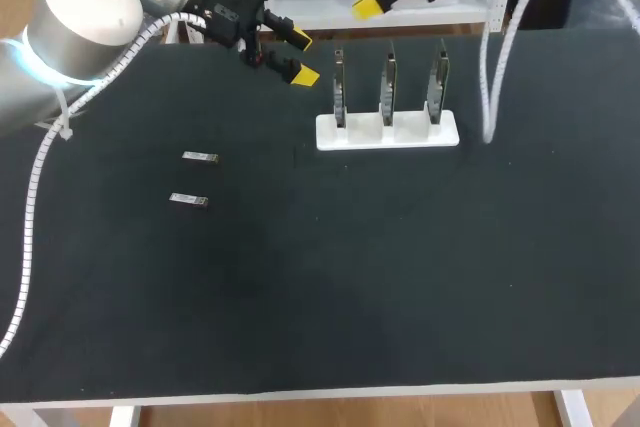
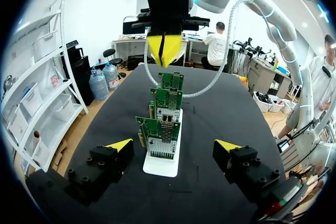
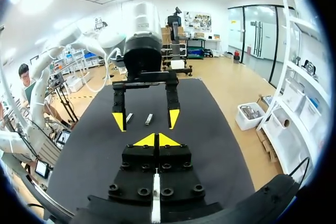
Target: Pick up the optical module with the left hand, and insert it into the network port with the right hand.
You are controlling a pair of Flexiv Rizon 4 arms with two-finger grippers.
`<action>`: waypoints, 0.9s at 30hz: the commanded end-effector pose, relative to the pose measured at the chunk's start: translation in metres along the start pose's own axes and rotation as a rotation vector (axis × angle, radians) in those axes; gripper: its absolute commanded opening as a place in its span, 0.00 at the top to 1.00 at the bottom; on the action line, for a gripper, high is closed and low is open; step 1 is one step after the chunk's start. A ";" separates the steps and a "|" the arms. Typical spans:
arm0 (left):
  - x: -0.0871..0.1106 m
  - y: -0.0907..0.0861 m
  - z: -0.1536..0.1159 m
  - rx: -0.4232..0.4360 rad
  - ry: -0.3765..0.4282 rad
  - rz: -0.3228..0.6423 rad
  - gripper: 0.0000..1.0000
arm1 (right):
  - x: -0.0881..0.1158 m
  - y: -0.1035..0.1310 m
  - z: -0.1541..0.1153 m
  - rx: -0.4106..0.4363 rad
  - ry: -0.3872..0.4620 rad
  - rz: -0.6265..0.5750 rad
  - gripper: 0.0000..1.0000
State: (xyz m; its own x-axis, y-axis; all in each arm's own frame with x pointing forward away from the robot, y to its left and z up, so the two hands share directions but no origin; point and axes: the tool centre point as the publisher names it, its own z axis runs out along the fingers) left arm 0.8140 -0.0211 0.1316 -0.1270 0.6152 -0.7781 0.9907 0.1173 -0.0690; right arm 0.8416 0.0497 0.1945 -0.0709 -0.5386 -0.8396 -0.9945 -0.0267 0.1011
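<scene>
Left gripper [image 1: 300, 57] hangs open and empty at upper centre, right gripper [image 1: 368, 4] closed nearby. Upper module [image 1: 200, 157] and lower module [image 1: 188, 200] lie close together at left; a skewed descent could knock one while grabbing the other.

Plenty of bare black mat [image 1: 330, 287] all round the far optical module [image 1: 200, 157] and the near optical module [image 1: 188, 200], well apart from anything else. Main obstacle: white stand [image 1: 387, 133] near the far edge, three network cards [image 1: 388, 87] upright in a row, only slim gaps between them. Left gripper [image 1: 302, 59] hanging just beside the stand's left end, fingers spread. Right gripper [image 1: 366, 5] beyond the far edge behind the cards, tips together. White cable [image 1: 487, 97] dangling just right of the stand.
</scene>
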 end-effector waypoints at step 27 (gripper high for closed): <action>0.000 0.001 0.000 0.002 0.003 0.000 0.00 | 0.036 0.058 -0.057 0.012 0.001 0.085 1.00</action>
State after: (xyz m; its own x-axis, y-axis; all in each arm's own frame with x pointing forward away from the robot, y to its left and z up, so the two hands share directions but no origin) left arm 0.8140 -0.0211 0.1316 -0.1270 0.6152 -0.7781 0.9907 0.1172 -0.0690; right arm 0.7931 -0.0175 0.1986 -0.1554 -0.5395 -0.8275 -0.9782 -0.0331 0.2052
